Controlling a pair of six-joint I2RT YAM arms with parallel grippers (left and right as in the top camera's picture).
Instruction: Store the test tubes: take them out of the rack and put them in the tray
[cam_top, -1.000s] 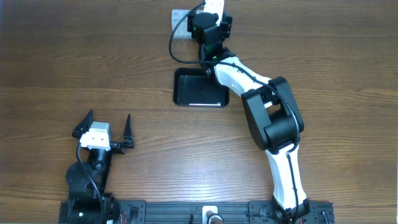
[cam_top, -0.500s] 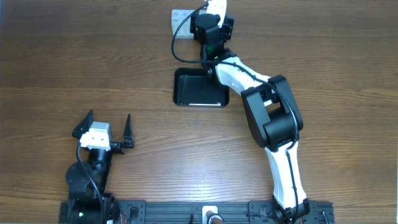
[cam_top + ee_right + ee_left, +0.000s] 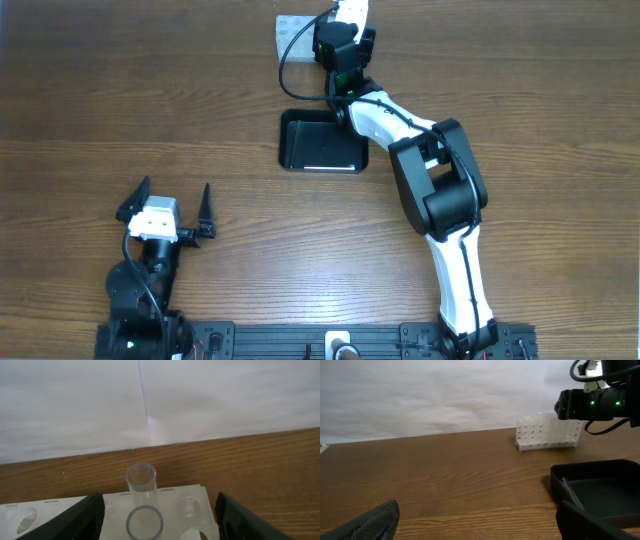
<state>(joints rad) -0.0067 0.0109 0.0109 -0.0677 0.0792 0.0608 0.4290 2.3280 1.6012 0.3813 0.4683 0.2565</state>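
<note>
Rack [image 3: 55,507] holds an upright tube [image 3: 140,480], with the right claw [image 3: 157,510] spread wide around it; left claw [image 3: 173,187] gapes empty.

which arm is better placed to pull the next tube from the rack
Right: the right claw, open, straddles an upright tube in the rack; the left claw rests far off near its base.
</note>
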